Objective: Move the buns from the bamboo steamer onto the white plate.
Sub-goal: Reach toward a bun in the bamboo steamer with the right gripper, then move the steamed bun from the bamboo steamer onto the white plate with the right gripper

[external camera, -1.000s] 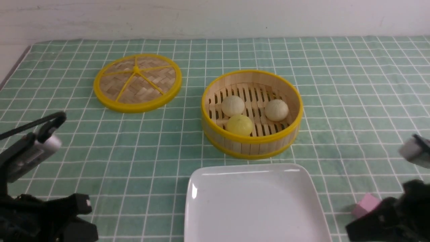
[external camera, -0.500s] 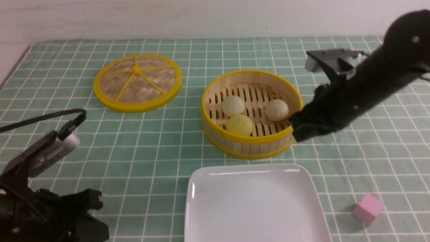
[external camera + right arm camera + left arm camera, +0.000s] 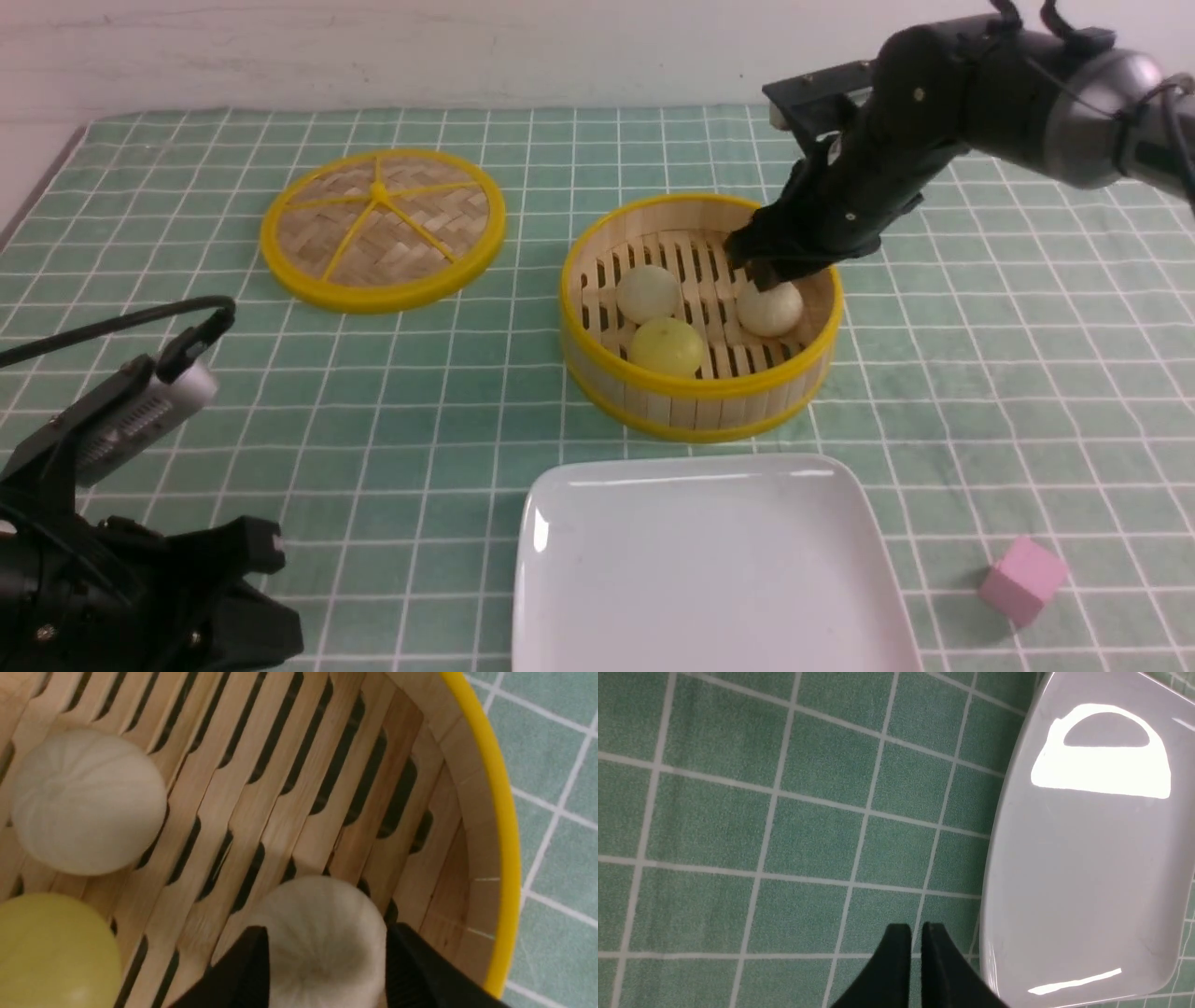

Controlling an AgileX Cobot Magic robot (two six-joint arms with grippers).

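Note:
The bamboo steamer (image 3: 695,390) stands mid-table with three buns inside: a cream one (image 3: 647,292) at the left, a pale yellow one (image 3: 666,345) in front and a cream one (image 3: 773,310) at the right. My right gripper (image 3: 770,275) reaches down into the steamer, open, over the right bun. In the right wrist view its black fingers (image 3: 252,961) flank that bun (image 3: 322,924), which rests on the slats near the yellow rim (image 3: 502,858). The white plate (image 3: 709,569) lies empty in front. My left gripper (image 3: 916,927) is shut and empty, low beside the plate's left edge (image 3: 1004,858).
The flat woven lid (image 3: 383,229) lies at the back left on the green checked cloth. A pink cube (image 3: 1022,579) sits to the right of the plate. The left arm's camera and cable (image 3: 140,411) stand up at the front left.
My right arm rose from the front right corner, swung over the table and came down into the steamer over the right bun. The left arm shifted slightly right.

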